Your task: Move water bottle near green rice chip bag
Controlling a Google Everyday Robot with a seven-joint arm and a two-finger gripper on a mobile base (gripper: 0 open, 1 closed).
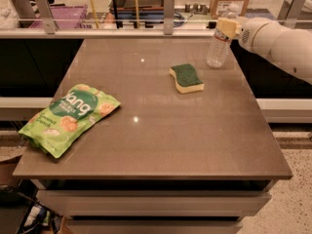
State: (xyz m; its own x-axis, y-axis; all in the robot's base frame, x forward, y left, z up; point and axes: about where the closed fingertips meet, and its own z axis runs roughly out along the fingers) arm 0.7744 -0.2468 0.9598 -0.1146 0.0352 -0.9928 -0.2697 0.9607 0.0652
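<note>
The water bottle [217, 50] stands upright at the table's far right edge, clear and ribbed. My gripper [226, 27], pale yellow at the end of the white arm [278, 40] coming in from the right, sits at the bottle's top and grips it just below the cap. The green rice chip bag [70, 118] lies flat near the table's front left corner, far from the bottle.
A green-and-yellow sponge [186, 78] lies on the brown table [161, 140] just left of the bottle, between it and the bag. A rail with metal posts [168, 6] runs along the far edge. The table drops off close to the bottle's right.
</note>
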